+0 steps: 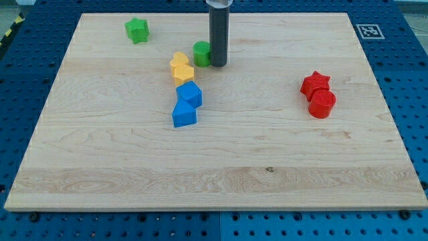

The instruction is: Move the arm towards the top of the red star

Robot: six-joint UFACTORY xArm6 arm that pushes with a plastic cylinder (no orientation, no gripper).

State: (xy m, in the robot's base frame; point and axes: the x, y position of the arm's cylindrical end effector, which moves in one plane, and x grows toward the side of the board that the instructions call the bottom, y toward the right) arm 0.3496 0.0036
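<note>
Nearest the camera, a bare stretch of the wooden board (214, 181) is seen across the view's bottom, with a small dark knot just right of its middle.

Over at the view's upper left, a green star (137, 30) is found on its own, well apart from everything else. Moving right, a row of four blocks lying on the board, running down the view, is met: two yellow blocks (180, 68) at the top (their shapes are hard to make out, roughly pentagonal), touching each other, and directly below them two blue blocks (186, 104), angular and also touching. Just right of the upper yellow block a green cylinder (200, 53) is placed.

And there the rod is spotted: my tip (219, 65) is set down on the board right against the green cylinder's right side, seemingly touching it. No gripper is carried (the arm ends in that plain dark rod), so no opening or grasp can be reported.

Far across on the view's right, the red star (315, 83) is located, well apart from my tip. A red cylinder (322, 103) is pressed against it just below and slightly to the right.
</note>
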